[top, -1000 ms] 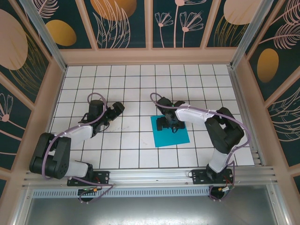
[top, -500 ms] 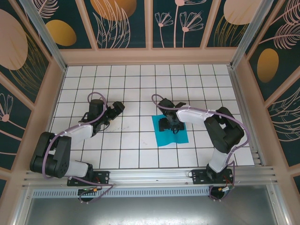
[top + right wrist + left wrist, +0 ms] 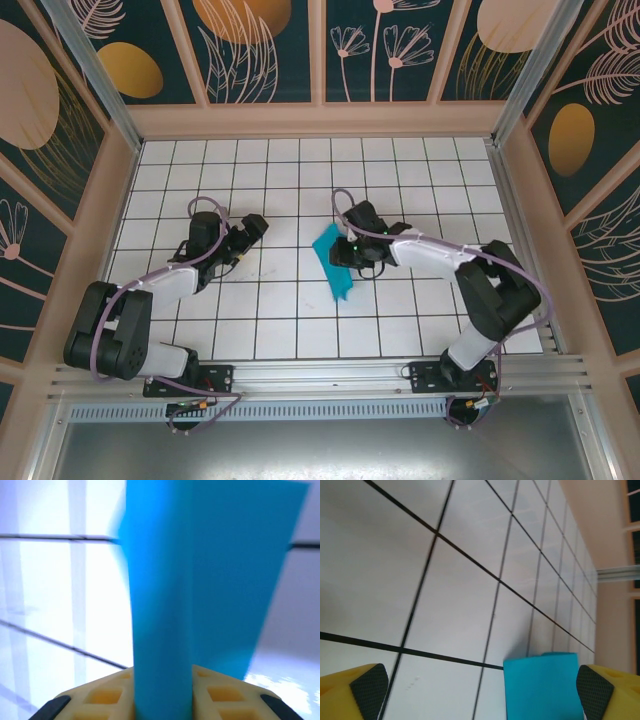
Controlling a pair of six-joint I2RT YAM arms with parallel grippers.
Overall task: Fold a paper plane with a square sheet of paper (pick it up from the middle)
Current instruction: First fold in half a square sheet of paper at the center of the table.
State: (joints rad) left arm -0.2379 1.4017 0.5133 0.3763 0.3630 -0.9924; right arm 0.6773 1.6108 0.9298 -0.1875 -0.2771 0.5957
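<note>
Pickup step: my right gripper [image 3: 347, 254] is clenched mid-sheet on the square sheet of paper [image 3: 337, 265]; left gripper [image 3: 250, 229] released. Next I lift, then crease.

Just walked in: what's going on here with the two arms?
The right gripper has its jaws shut on the middle of the square sheet of paper, which buckles up between them into a steep fold over the gridded table. The left gripper sits open off to the left, clear of the paper.
</note>
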